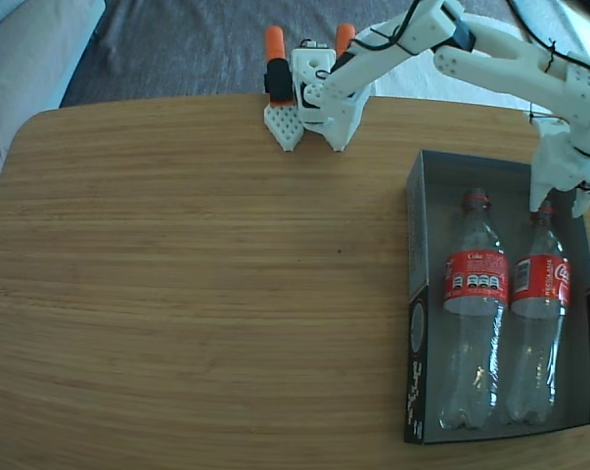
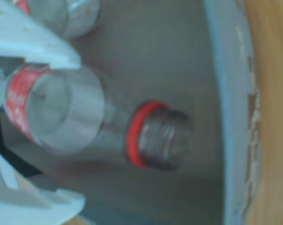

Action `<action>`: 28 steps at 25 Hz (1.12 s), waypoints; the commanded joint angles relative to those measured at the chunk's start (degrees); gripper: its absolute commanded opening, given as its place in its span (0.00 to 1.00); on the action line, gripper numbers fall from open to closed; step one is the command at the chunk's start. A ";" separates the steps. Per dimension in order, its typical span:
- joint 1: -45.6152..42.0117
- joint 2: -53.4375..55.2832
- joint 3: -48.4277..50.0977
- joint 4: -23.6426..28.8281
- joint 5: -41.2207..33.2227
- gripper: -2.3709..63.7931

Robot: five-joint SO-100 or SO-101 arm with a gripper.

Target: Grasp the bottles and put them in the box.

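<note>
White plastic fingers of the gripper [image 2: 61,126] stand spread on either side of a clear plastic Coca-Cola bottle with a red label and red neck ring [image 2: 80,117] in the wrist view: one finger [image 2: 33,37] crosses above the bottle's shoulder, the other [image 2: 38,206] lies below it, and whether either pad touches the plastic cannot be told. That bottle's uncapped mouth points right in this view, toward the pale inner wall of the shallow rectangular cardboard box with a dark grey floor [image 2: 225,117]. A second clear bottle [image 2: 71,16] shows partly at the top left, beyond the upper finger.

From the fixed view, the box [image 1: 419,294] sits at the right side of the round-cornered wooden table [image 1: 197,294], its black outer side carrying a small printed mark. Both bottles lie inside it side by side, necks toward the far end, bases toward the near end. The left bottle [image 1: 476,294] rests apart from the gripper; the right bottle [image 1: 541,294] has the gripper [image 1: 566,191] over its neck at the box's far right corner. The white arm [image 1: 490,49] reaches from its base [image 1: 309,98] at the far edge of the table, where orange parts stand, across to the box. Grey fabric lies beyond the table.
</note>
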 commanded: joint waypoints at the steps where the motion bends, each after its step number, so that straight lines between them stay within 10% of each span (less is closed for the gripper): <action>1: 2.37 2.72 -6.94 1.85 -0.18 0.52; 12: 16.79 4.39 -15.64 10.11 0.00 0.44; 28: 31.73 19.78 3.16 9.84 -0.18 0.15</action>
